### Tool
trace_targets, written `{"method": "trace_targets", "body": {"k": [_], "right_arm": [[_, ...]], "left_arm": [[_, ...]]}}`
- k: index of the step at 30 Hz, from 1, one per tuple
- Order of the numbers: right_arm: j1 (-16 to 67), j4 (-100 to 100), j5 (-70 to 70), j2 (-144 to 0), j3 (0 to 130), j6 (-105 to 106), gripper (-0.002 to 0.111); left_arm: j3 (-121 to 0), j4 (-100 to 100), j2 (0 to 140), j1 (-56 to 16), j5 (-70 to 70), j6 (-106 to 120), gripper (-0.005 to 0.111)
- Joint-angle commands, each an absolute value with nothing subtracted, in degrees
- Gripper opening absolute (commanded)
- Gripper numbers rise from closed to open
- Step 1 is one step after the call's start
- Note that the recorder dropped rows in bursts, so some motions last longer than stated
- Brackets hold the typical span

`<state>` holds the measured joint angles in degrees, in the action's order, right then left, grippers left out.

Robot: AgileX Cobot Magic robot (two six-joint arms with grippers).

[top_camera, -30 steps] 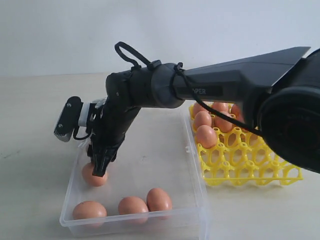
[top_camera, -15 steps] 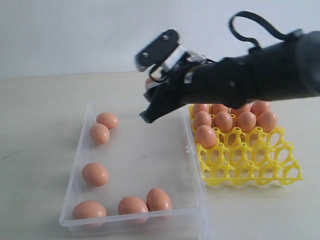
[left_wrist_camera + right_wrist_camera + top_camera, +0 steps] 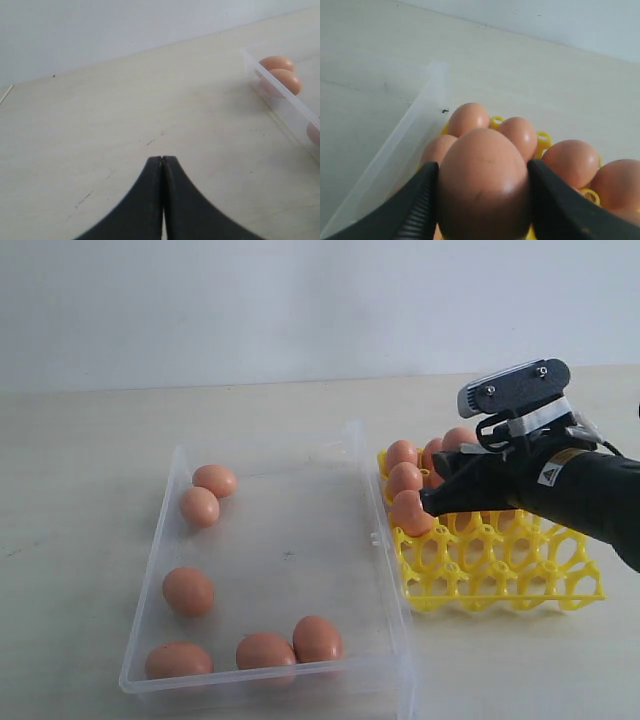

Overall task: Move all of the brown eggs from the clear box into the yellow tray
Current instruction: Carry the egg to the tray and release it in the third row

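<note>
Black fingers around egg over tray

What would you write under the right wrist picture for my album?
Black fingers hold a brown egg over the eggs sitting in the yellow tray.

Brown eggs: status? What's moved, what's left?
Done: several eggs already sit in the back cells of the yellow tray; the arm hides the exact count. In hand: the right hand grips one egg at the tray, not yet seated. Left: six eggs lie in the clear box, and the tray's near rows stand empty.
</note>
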<state>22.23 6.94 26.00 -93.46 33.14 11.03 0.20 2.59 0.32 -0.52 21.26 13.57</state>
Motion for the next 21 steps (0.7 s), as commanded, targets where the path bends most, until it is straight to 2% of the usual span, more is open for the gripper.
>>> {"method": "trace_targets", "body": {"k": [1,5,7,10,14,17,21], "right_arm": [[21.22,4.95,29.31,-95.97,32.76,7.32,0.000],[21.22,4.95,30.45,-98.40,32.88,5.58,0.000],[21.22,4.95,30.45,-99.51,32.89,4.46,0.004],[21.22,5.20,30.11,-100.26,32.89,4.45,0.016],[21.22,5.66,30.11,-100.26,32.89,4.45,0.038],[21.22,7.28,30.11,-100.26,32.89,4.45,0.051],[21.22,7.58,29.54,-98.87,32.89,4.45,0.054]], "left_arm": [[0.00,2.84,0.00,-0.67,20.84,13.55,0.000],[0.00,2.84,0.00,-0.67,20.84,13.55,0.000],[0.00,2.84,0.00,-0.67,20.84,13.55,0.000],[0.00,2.84,0.00,-0.67,20.84,13.55,0.000],[0.00,2.84,0.00,-0.67,20.84,13.55,0.000],[0.00,2.84,0.00,-0.67,20.84,13.55,0.000],[0.00,2.84,0.00,-0.67,20.84,13.55,0.000]]}}
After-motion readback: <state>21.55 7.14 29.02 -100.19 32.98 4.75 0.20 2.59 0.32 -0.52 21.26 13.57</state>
